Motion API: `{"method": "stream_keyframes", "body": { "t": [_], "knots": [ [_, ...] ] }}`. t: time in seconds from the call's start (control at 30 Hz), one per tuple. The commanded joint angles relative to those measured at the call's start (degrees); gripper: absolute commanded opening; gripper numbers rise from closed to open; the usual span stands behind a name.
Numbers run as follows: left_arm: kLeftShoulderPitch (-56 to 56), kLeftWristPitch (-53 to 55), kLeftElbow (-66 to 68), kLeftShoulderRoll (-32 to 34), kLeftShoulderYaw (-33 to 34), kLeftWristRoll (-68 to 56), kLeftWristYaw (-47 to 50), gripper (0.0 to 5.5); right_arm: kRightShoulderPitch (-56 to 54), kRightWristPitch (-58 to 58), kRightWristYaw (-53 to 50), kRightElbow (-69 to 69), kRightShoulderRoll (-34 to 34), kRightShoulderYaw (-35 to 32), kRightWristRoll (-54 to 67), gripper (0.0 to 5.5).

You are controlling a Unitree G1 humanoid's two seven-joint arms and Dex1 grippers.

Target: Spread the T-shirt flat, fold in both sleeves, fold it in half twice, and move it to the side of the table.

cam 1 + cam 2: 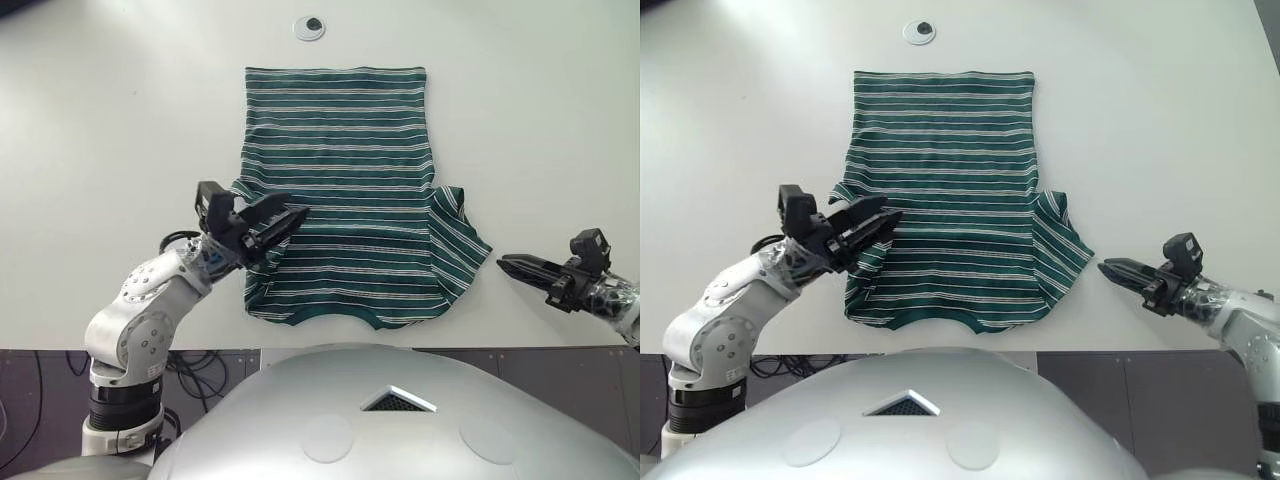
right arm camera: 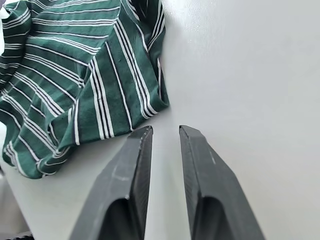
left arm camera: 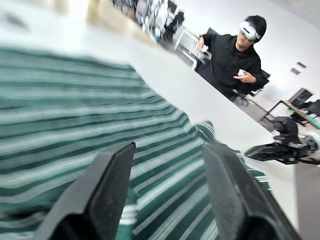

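L gripper point(image 1: 293, 216): fingers point(image 3: 110, 185) spread wide, nothing between them, tips over the T-shirt point(image 1: 340, 190) at its left edge, approx where the left sleeve lies turned in. Held well above the cloth, not touching it; the wrist view is blurred.

R gripper point(image 2: 166, 129): fingers near parallel w/ a narrow gap, holding nothing, low over bare table just beside the right sleeve point(image 1: 462, 238), not touching it.

Shirt: green w/ thin white stripes, lying mid-table, hem at the far side, neck toward the robot. Body mostly flat; right sleeve sticks out and is rumpled.

Table point(image 1: 540, 120): plain white, smooth. Small round disc point(image 1: 309, 27) w/ a dark centre sits beyond the hem, apart from the shirt.

Below the near table edge: dark floor w/ black cables point(image 1: 195, 368). Beyond the far side, a pale wall and dark furniture point(image 3: 167, 15), blurred.
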Motion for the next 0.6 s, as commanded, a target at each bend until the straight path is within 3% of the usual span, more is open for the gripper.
{"method": "stream_keyframes", "body": {
  "t": [0.03,0.27,0.4,0.6],
  "knots": [
    [0.35,-3.65,-0.43,1.32,-0.09,4.16,-0.09,2.41,-1.58,2.27,-0.67,-1.05,2.46,1.23,-0.59,0.98],
    [5.01,-13.20,0.69,3.93,-6.06,14.66,-4.60,2.41,-4.98,4.47,-2.15,-0.24,6.58,1.37,-0.14,0.98],
    [5.46,-15.96,1.39,3.61,-5.81,15.77,-5.28,2.41,-4.81,5.19,-1.80,-1.27,7.30,1.66,-0.62,0.98],
    [6.42,-19.94,2.14,5.66,-4.47,17.55,-7.15,2.45,-4.78,6.33,-2.52,-1.73,7.70,1.46,-0.83,0.06]
  ]
}}
